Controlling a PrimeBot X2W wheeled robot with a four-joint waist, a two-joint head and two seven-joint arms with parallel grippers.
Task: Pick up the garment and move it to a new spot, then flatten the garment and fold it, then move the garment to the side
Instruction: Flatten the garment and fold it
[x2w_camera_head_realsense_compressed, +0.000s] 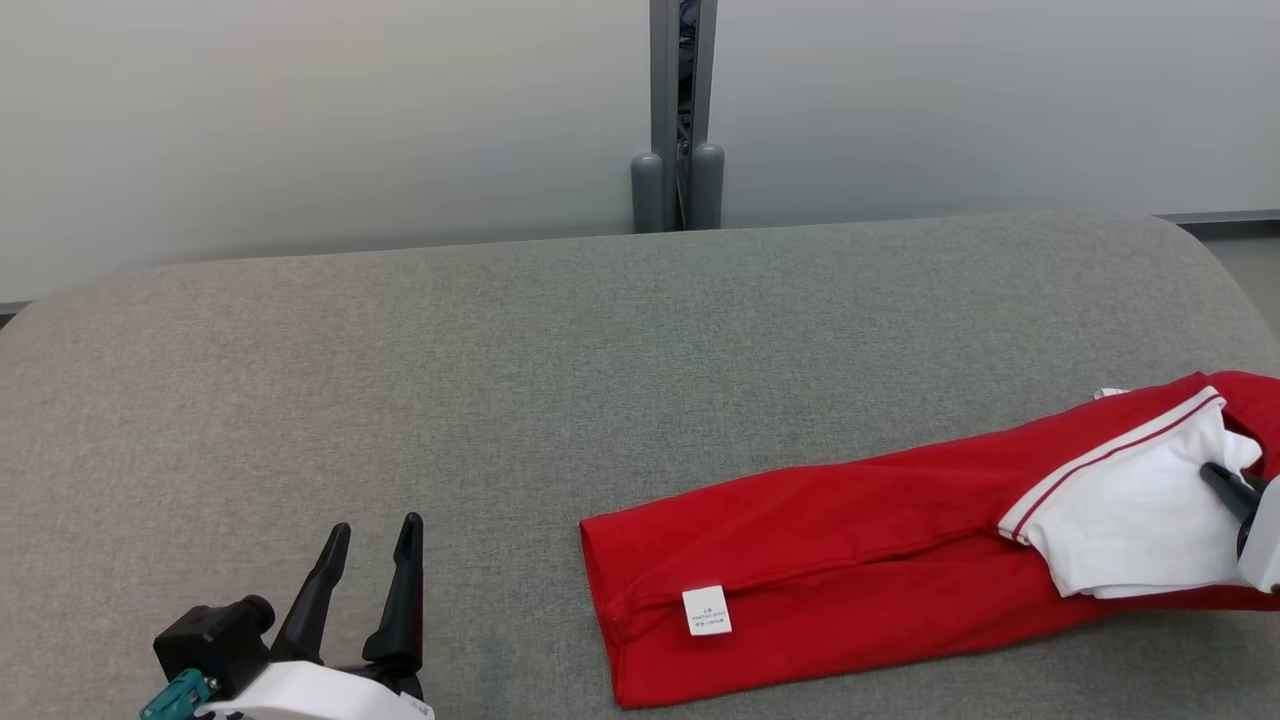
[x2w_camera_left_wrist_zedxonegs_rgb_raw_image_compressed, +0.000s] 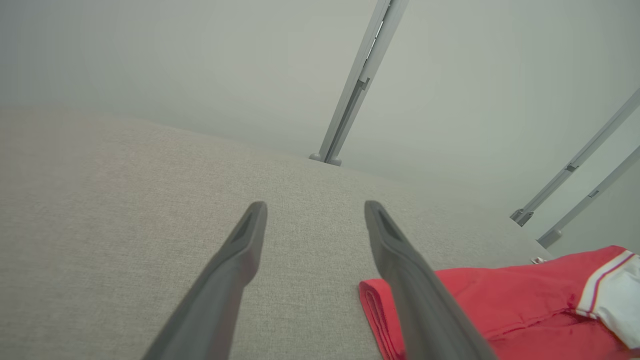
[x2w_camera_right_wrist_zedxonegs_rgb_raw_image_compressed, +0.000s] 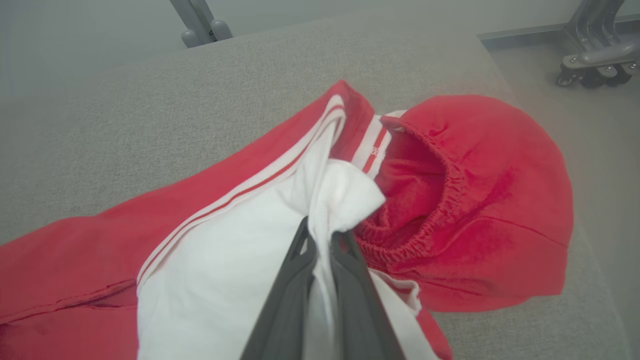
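Though label (x2w_camera_head_realsense_compressed: 707, 611) illegible, R hand (x2w_camera_right_wrist_zedxonegs_rgb_raw_image_compressed: 324, 231) tight on garment (x2w_camera_head_realsense_compressed: 850, 530), L hand (x2w_camera_head_realsense_compressed: 377, 524) wide, empty

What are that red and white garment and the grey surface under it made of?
The garment looks like soft matte knit, perhaps cotton jersey: it creases and has a gathered elastic edge. The surface looks like woven grey upholstery fabric, finely flecked.

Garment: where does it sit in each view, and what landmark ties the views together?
Head view: garment at lower right, running off the right edge.
Left wrist view: garment in the lower right corner.
Right wrist view: garment across the centre and lower left.
Shared landmark: grey post at the table's far edge.
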